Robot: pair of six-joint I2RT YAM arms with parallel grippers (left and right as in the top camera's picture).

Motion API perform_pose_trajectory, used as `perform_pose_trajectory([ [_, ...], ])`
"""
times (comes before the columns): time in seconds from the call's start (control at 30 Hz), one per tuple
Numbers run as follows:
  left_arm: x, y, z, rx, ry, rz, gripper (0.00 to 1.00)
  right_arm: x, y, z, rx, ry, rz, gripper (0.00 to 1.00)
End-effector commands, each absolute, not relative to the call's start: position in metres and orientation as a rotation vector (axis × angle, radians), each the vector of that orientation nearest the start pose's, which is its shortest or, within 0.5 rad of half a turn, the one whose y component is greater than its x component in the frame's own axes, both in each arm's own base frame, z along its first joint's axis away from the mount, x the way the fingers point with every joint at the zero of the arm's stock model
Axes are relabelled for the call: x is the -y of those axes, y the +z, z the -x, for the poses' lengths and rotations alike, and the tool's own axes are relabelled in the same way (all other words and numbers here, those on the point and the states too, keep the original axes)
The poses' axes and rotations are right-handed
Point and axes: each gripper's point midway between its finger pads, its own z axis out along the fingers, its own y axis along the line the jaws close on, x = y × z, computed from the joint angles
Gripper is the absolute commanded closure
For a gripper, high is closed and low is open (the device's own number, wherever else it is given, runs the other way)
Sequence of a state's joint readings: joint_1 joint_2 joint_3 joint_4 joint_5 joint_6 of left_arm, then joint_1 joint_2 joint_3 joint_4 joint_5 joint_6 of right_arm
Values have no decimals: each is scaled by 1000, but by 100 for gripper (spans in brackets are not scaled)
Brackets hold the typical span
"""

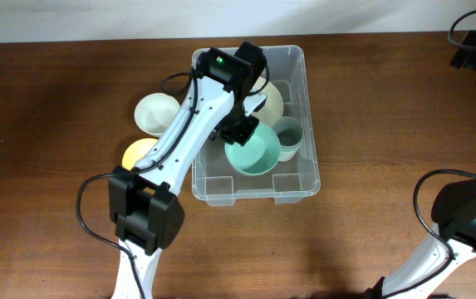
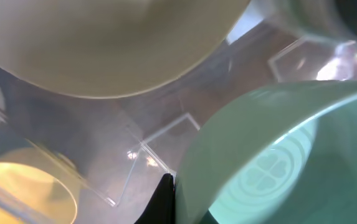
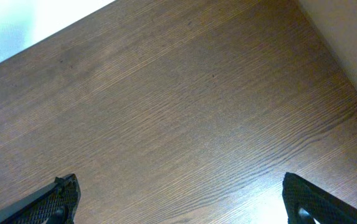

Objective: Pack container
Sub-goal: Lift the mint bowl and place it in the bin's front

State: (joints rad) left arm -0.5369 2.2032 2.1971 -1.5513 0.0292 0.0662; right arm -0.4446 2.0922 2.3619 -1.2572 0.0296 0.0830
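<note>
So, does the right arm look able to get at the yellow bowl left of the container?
Probably not. The right end effector is open far to the right; the container and the left arm, gripping the teal bowl, lie between it and the yellow bowl.

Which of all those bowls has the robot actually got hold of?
The big mint-green bowl inside the clear container: the jaws are shut on its rim. The others are cream, yellow or smaller grey-green.

table (image 1: 387, 100): dark wood (grain visible) | far edge: pale strip (image 1: 96, 17)
</note>
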Motion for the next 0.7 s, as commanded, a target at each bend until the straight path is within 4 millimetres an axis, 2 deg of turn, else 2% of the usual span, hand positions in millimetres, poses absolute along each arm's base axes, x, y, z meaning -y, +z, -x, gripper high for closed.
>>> perform_pose_trajectory([
  [0.0, 214, 115, -351, -3075, -34, -928, 99, 224, 272, -455, -2442, -188, -691, 1],
  [0.1, 211, 102, -349, -3095, -27, -926, 99, 224, 273, -455, -2441, -188, -691, 1],
  [0.23, 204, 101, -356, -3100, -31, -884, 99, 224, 273, -455, -2441, -188, -691, 1],
  [0.37, 189, 108, -370, -3117, -41, -705, 99, 224, 273, -455, -2441, -188, -691, 1],
  [0.4, 187, 117, -380, -3094, -67, -645, 99, 224, 272, -455, -2442, -188, -691, 1],
  [0.43, 186, 125, -388, -3068, -91, -618, 89, 224, 273, -455, -2441, -188, -691, 1],
  [0.47, 184, 133, -395, -3044, -104, -598, 54, 224, 273, -455, -2441, -188, -691, 1],
  [0.53, 180, 153, -410, -2975, -139, -589, 50, 224, 272, -455, -2442, -188, -691, 0],
  [0.57, 183, 160, -409, -2951, -185, -668, 46, 224, 272, -455, -2442, -188, -691, 1],
  [0.67, 180, 159, -399, -2988, -184, -704, 45, 224, 273, -455, -2441, -188, -691, 1],
])
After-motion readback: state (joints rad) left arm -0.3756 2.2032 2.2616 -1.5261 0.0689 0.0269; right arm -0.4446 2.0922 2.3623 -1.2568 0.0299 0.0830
